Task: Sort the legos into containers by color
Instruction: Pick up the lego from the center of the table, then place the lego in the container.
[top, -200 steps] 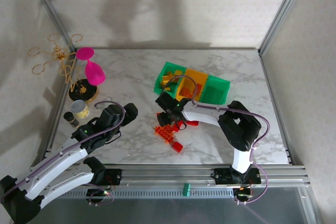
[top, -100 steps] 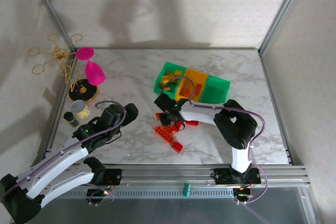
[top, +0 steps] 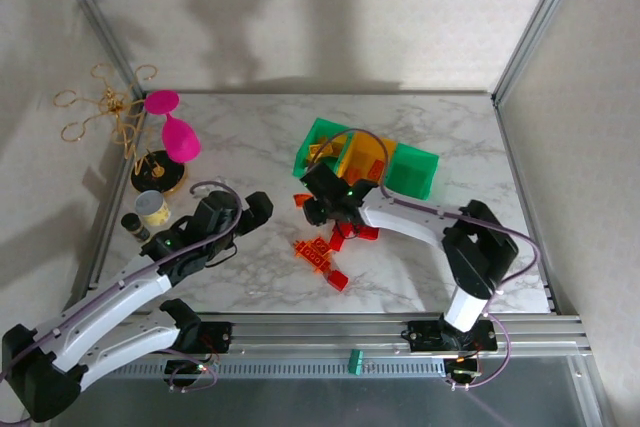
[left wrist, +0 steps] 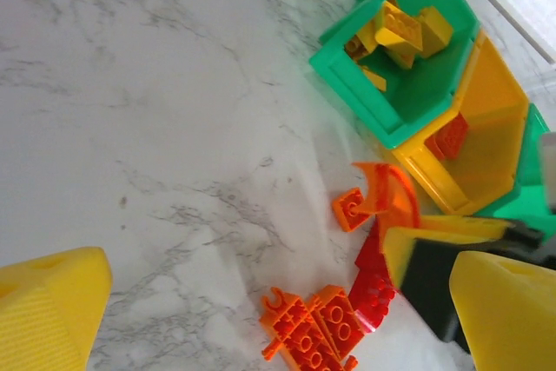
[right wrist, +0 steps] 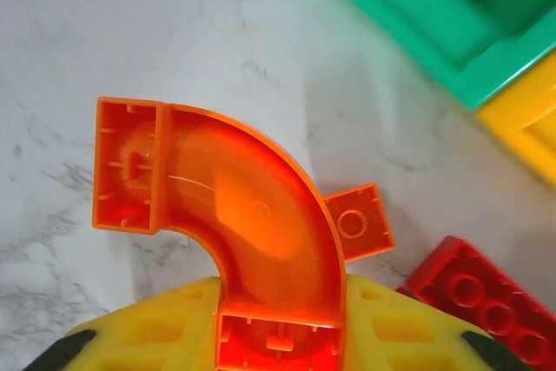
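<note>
While my right hand point(right wrist: 276, 336) pinches the orange arch point(right wrist: 252, 215) by one end over the marble surface point(right wrist: 104, 23), close to the left green bin of the containers point(top: 415, 182), my left hand point(top: 256, 209) hangs with fingers spread apart. Loose orange and red legos point(left wrist: 317, 332) lie beside the arch.

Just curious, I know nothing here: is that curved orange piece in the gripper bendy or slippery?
Probably stiff: the orange arch shows no sag though the right gripper pinches only one end. Likely light, as its underside looks hollow. Its glossy plastic might slip or pivot in that grip.
</note>
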